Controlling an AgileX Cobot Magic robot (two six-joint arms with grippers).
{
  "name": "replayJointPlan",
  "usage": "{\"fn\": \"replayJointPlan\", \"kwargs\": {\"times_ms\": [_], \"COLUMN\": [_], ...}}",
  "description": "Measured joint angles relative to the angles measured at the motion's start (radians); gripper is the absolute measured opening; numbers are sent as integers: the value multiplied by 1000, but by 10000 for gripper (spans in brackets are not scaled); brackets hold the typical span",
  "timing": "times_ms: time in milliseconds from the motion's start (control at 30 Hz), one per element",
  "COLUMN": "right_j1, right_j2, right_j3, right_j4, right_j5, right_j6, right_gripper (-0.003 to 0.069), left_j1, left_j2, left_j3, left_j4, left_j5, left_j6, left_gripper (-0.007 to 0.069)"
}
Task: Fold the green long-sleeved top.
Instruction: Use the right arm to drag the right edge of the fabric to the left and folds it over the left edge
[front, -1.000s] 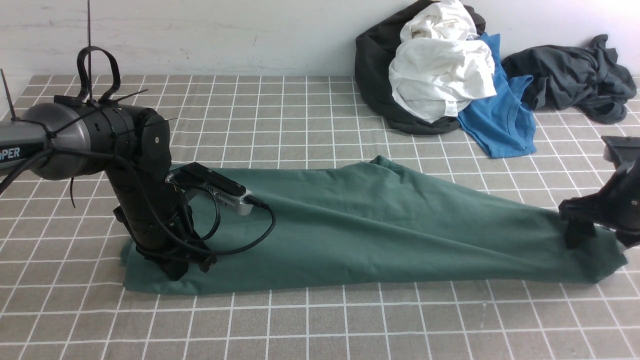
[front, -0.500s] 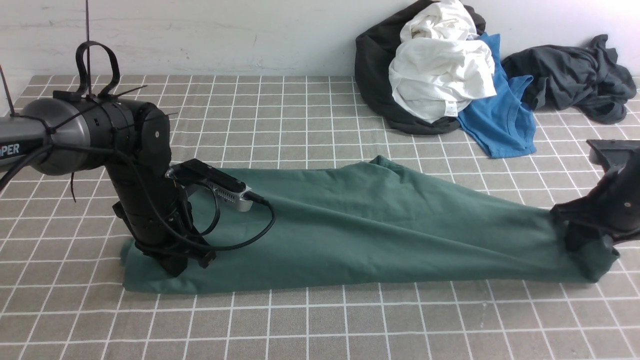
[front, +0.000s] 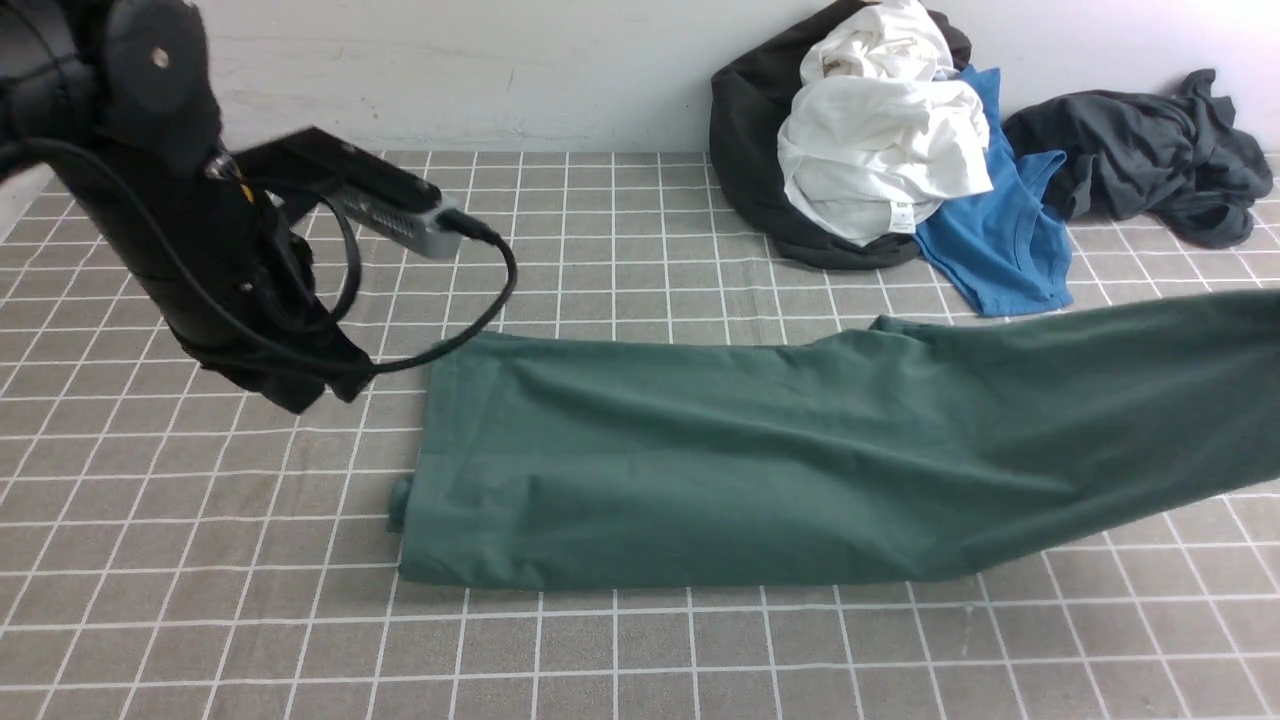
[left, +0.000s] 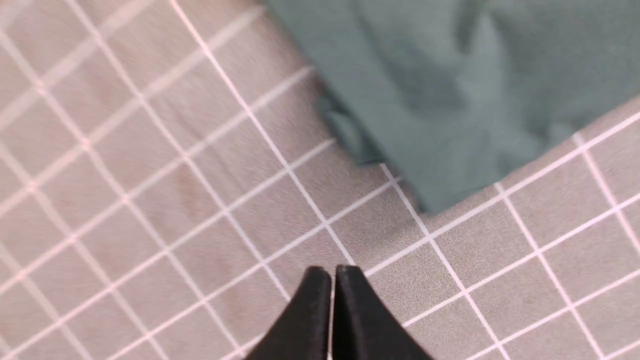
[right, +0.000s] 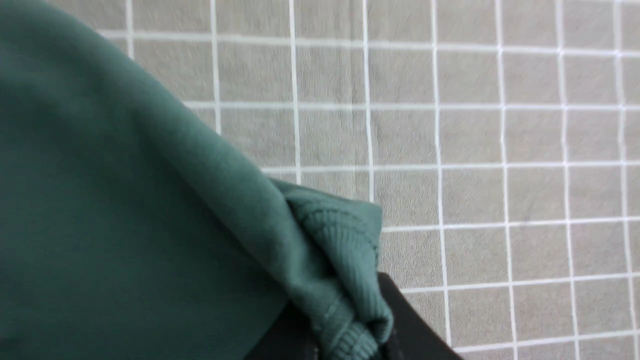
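**Currently: right gripper (right: 345, 345) clamped on green long-sleeved top (front: 700, 480), left gripper (front: 300, 390) free**

Table (front: 620, 660), covered in grey grid cloth, carries everything. The green long-sleeved top runs across the table's middle as one long folded band. Its left end lies flat, well in from the left edge. Its right end rises off the cloth and runs out past the right side of the front view.

The right gripper is outside the front view. Its wrist view shows a bunch of ribbed green edge pinched between the two black jaws, with the rest of the top hanging away over the cloth.

The left gripper hangs above bare cloth toward the left edge, apart from the top's left end. Its jaws are pressed together with nothing between them. In its wrist view the top's near corner sits ahead of the tips, not touching.

Counts:
- 1 table
- 1 green long-sleeved top
- 1 black garment (front: 745, 170) on the far edge
- 1 dark grey garment (front: 1140, 150) at the far right corner
- white clothing (front: 880, 150) heaped on the black garment; can't tell if it is one piece or two
- 1 blue T-shirt (front: 1010, 250) between the heap and the dark grey garment, touching the heap
- 2 grippers
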Motion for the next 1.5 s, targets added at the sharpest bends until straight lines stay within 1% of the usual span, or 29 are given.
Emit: {"fn": "replayJointPlan", "kwargs": {"times_ms": [33, 133, 167, 200, 233, 333, 400, 467, 600, 667, 700, 900, 1033, 1100, 1133, 1167, 1200, 1233, 1267, 1300, 1333, 1367, 1400, 1467, 1500], "right_j1": [22, 130, 194, 204, 271, 405, 477, 529, 604, 622, 647, 704, 718, 718, 718, 718, 718, 718, 718, 718, 718, 718, 718, 718, 718], "right_j2": [-26, -54, -47, -45, -19, 70, 141, 217, 378, 425, 493, 675, 741, 776, 777, 784, 784, 784, 775, 767, 767, 744, 731, 713, 710], "right_j3": [-17, -91, -121, -125, -164, -243, -295, -358, -481, -526, -573, -701, -742, -759, -759, -763, -764, -768, -771, -771, -772, -773, -775, -780, -780], "right_j4": [24, 125, 172, 178, 218, 265, 284, 302, 349, 367, 392, 459, 500, 553, 557, 596, 615, 635, 650, 650, 650, 618, 585, 509, 491], "right_j5": [11, 40, 43, 44, 46, 42, 37, 30, 18, 17, 17, 16, 15, 13, 12, 12, 14, 19, 29, 47, 47, 95, 126, 184, 195], "right_j6": [-12, -74, -89, -91, -103, -96, -75, -48, -7, 0, 1, 3, 3, -11, -14, -36, -49, -66, -85, -98, -98, -111, -111, -99, -92], "right_gripper": [68, 68, 68, 68, 68, 68, 68, 68, 68, 68, 68, 68, 90, 152, 159, 237, 266, 316, 386, 422, 430, 484, 519, 547, 550], "left_j1": [0, 0, 0, 0, 0, 0, 0, 0, 0, 0, 0, 0, 0, 0, 0, 0, 0, 0, 0, 0, 0, 0, 0, 0, 0], "left_j2": [-36, -129, -171, -176, -212, -280, -318, -347, -395, -408, -425, -463, -480, -489, -489, -491, -492, -492, -492, -492, -492, -496, -499, -511, -512], "left_j3": [0, 0, 0, 0, 0, 0, 0, 0, 0, 0, 0, 6, 21, 41, 43, 60, 70, 83, 100, 107, 111, 123, 127, 127, 127], "left_j4": [0, -7, -15, -17, -33, -64, -79, -86, -87, -87, -88, -89, -93, -97, -99, -110, -114, -119, -128, -130, -130, -131, -131, -131, -131], "left_j5": [-4, -27, -29, -29, -29, -19, -3, 19, 70, 85, 100, 110, 110, 112, 112, 112, 112, 111, 109, 107, 106, 106, 106, 104, 104], "left_j6": [0, 1, 1, 1, 1, 1, 1, 1, 1, 1, 1, 1, 0, 0, 0, 0, 0, 0, 0, 0, 0, 0, 0, 0, 0], "left_gripper": [-7, -7, -7, -7, -7, -7, -7, -7, -7, -7, -7, -7, -7, -7, -7, -7, -7, -7, -7, -7, -7, -7, -7, -7, -7]}}
